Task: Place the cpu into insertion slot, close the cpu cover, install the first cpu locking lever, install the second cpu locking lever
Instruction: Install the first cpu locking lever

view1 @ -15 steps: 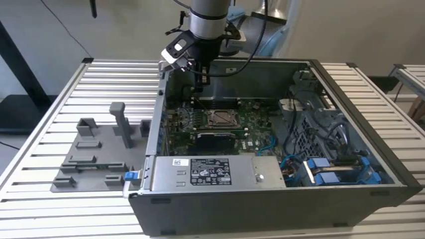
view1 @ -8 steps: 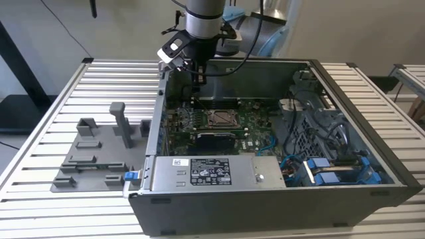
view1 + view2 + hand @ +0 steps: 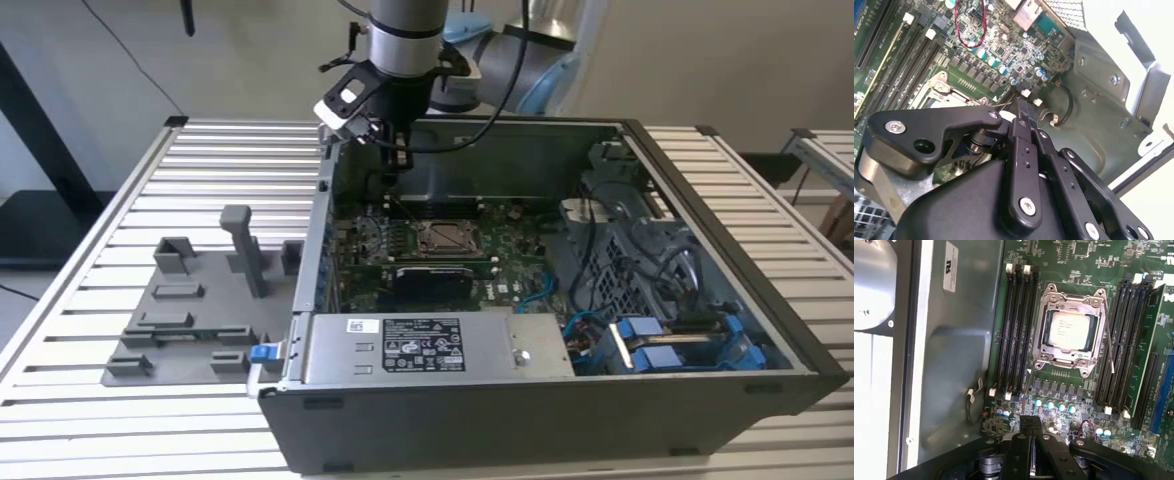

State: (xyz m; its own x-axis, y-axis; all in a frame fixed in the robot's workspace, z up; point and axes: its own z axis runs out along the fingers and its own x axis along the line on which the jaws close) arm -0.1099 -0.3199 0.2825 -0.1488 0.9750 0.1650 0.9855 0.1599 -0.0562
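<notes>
The cpu (image 3: 1069,329), a silver-tan square, lies in the insertion slot (image 3: 1041,358) on the green board. The cpu cover (image 3: 1089,356), a thin silver frame, lies flat around it. One thin locking lever (image 3: 1108,342) runs along one side of the socket, its end standing a little off the frame. In the exterior view the socket (image 3: 441,236) sits mid-board. My gripper (image 3: 392,160) hangs above the board's back edge, apart from the socket. Its black fingers (image 3: 1030,426) are shut together with nothing between them. The second wrist view shows the fingertips (image 3: 1022,107) beside a socket corner (image 3: 942,93).
The open computer case (image 3: 694,250) stands on a slatted white table (image 3: 227,170). Black memory slots (image 3: 1016,330) flank the socket. A power supply (image 3: 420,345) lies at the case front, and cables with blue connectors (image 3: 654,340) fill the exterior view's right. A grey fixture (image 3: 200,300) sits outside the case.
</notes>
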